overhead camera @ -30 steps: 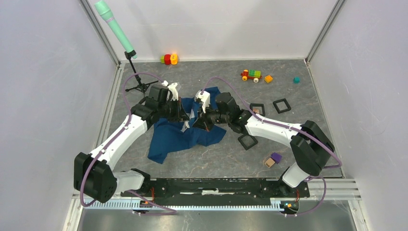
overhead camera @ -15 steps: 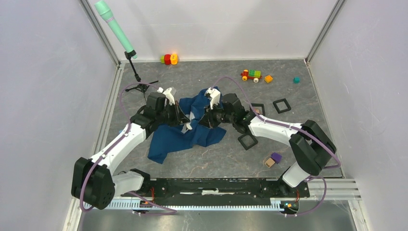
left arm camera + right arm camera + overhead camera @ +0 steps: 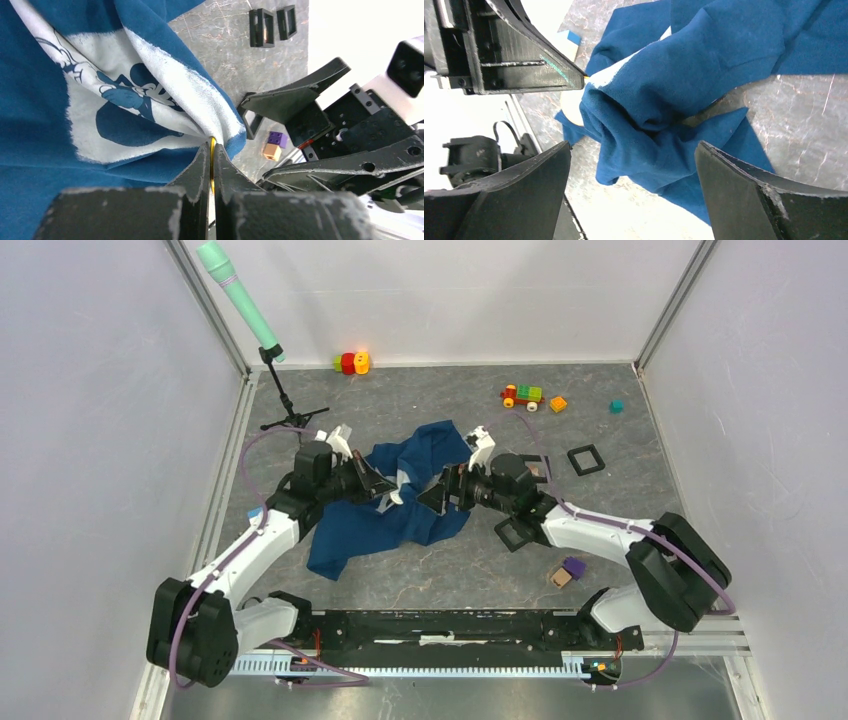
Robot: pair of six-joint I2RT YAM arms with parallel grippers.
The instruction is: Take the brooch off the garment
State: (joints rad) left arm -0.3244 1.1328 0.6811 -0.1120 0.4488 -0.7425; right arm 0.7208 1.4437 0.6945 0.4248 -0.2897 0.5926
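The left gripper (image 3: 210, 150) is clamped on a thin yellow edge, apparently the small rigid brooch (image 3: 212, 142), at a fold of the limp garment (image 3: 350, 530) bunched on the table (image 3: 450, 570); the right gripper (image 3: 633, 146), jaws wide apart, should pin cloth just beside it.

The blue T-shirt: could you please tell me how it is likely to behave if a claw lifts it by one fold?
Probably floppy: the T-shirt lies crumpled and bunches in soft folds where the left claw grips the yellow brooch. Likely light, since that pinch alone seems to tent it off the table.
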